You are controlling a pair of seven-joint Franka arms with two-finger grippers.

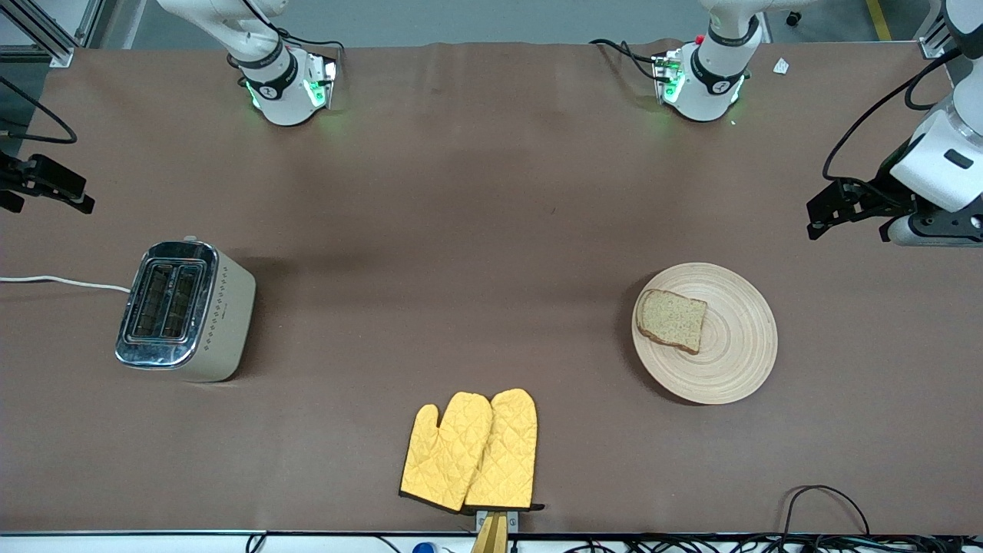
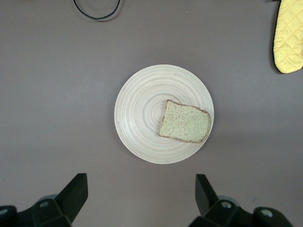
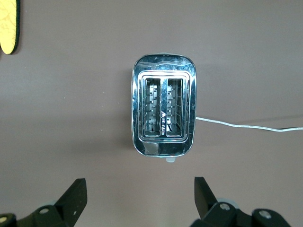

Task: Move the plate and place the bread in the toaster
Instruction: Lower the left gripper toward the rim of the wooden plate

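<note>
- On the table (image 1: 491,230), toward the left arm's end, we see the plate (image 1: 729,361) lying flat, with the bread (image 1: 672,320) on it.
- The bread sits off-centre on the plate, over the part toward the toaster's end, and its crust reaches close to the rim there.
- Toward the right arm's end of the table we find the toaster (image 1: 184,311), upright, with both slots facing up and showing only their wire racks in the right wrist view (image 3: 163,112).
- Its cord (image 1: 61,283) runs off along the table toward that end's edge.
- Between the plate and the toaster, and nearer to the front camera than both, we see a pair of yellow oven mitts (image 1: 470,453) lying side by side, overlapping, near the table's edge.
- The left gripper (image 2: 139,196) hangs high over the table beside the plate; we see its jaws spread wide, released, holding nothing.
- The right gripper (image 3: 139,197) hangs high over the table beside the toaster; we see its jaws spread wide as well, released and holding nothing.
- Both grippers are well apart from the things below them.
</note>
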